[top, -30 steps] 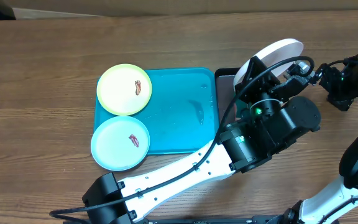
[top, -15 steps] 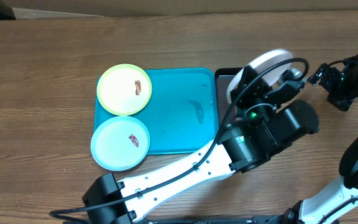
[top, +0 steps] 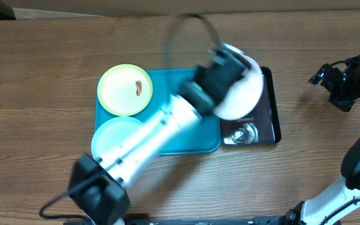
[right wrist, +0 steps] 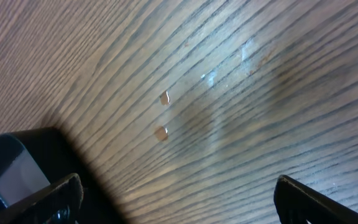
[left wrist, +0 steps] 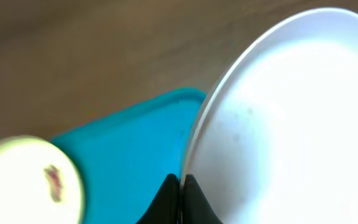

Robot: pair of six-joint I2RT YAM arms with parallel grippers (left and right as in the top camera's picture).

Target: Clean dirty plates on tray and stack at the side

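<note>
**White plate held by its rim, two more on the tray**

My left tool is clamped on the edge of the white plate, holding it tilted in the air over the right edge of the turquoise tray, where it meets the black tray. The arm is blurred, so I can't give a finer position. My right tool hangs with its jaws wide apart and nothing between them, over bare worktop well right of the turquoise tray.

Handling, as I judge it: thin plastic, so light and stiff enough to carry from one side. It's prob. slick, though (a rim pinch gives little contact), and it could pivot or slip if swung hard. It won't shatter if dropped. The rim is the only sensible place to grip, approx. as the tool has it now.

Count:
- 3 plates: the white one in the air, a yellow-green plate on the turquoise tray's far-left corner with a red-brown smear showing, and a blue plate on its near-left corner, partly hidden by the arm.
- 2 trays: 1 turquoise, 1 black.
</note>
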